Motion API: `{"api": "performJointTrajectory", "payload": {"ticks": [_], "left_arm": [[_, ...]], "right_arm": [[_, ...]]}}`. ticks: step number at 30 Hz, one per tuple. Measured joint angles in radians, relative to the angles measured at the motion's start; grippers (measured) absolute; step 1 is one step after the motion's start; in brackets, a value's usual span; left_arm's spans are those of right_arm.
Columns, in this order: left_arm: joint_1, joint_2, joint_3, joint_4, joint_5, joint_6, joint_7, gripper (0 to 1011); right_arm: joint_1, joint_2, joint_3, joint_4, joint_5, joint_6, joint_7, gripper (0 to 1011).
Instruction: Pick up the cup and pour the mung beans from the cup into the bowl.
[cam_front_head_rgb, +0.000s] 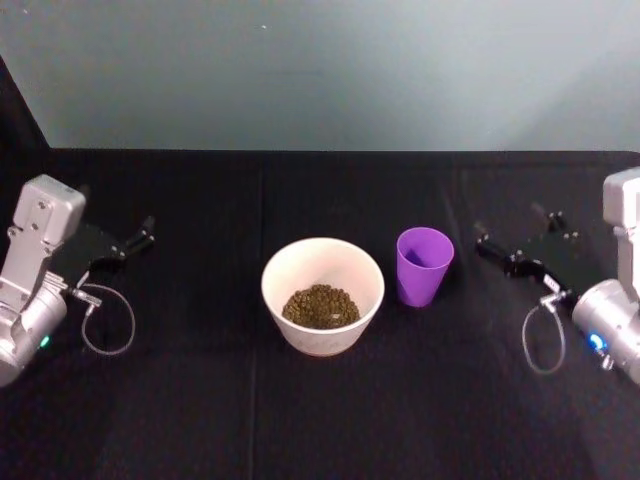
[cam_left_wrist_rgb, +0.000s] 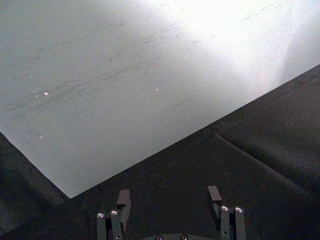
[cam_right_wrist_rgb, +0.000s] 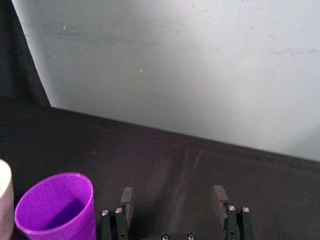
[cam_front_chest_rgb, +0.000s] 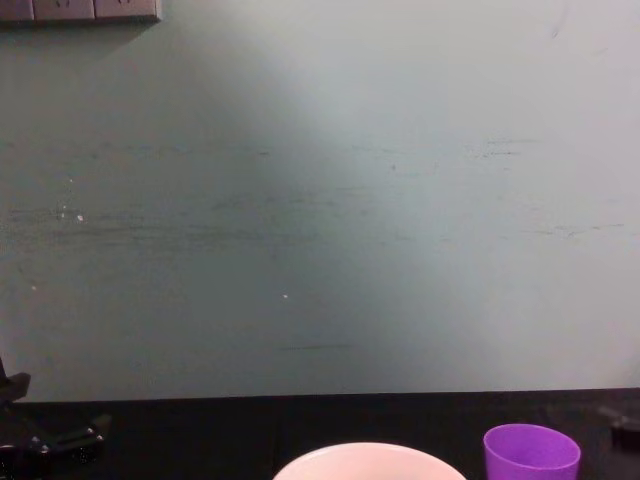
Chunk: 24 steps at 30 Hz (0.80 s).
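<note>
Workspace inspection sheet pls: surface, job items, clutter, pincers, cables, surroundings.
Surface: black cloth, wrinkled, bare around the items.
Job's things: bowl centre, mung beans inside; cup upright just to its right, apart, no beans seen inside.
Clutter: nothing seen.
Grippers: left pincer at the left edge, open, holding nothing; right pincer right of the cup, open, holding nothing.
Cables: a grey loop at each wrist.
Surroundings: pale wall behind; socket plates high up in the chest view.

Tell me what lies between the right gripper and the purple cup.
Nothing: in the head view, bare black tablecloth separates the open right gripper from the small purple plastic cup.
</note>
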<state>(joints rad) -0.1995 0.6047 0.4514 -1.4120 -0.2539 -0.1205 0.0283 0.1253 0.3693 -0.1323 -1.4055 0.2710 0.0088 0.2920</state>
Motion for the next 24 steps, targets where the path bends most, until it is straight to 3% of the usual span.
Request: {"api": "performJointTrajectory", "payload": {"ticks": [8, 24], "left_arm": [[0.000, 0.000, 0.000, 0.000, 0.000, 0.000, 0.000, 1000], [0.000, 0.000, 0.000, 0.000, 0.000, 0.000, 0.000, 1000]], "right_arm": [[-0.029, -0.027, 0.003, 0.004, -0.010, -0.026, -0.025, 1002], [-0.023, -0.022, 0.001, 0.005, -0.008, -0.022, -0.017, 1002]]}}
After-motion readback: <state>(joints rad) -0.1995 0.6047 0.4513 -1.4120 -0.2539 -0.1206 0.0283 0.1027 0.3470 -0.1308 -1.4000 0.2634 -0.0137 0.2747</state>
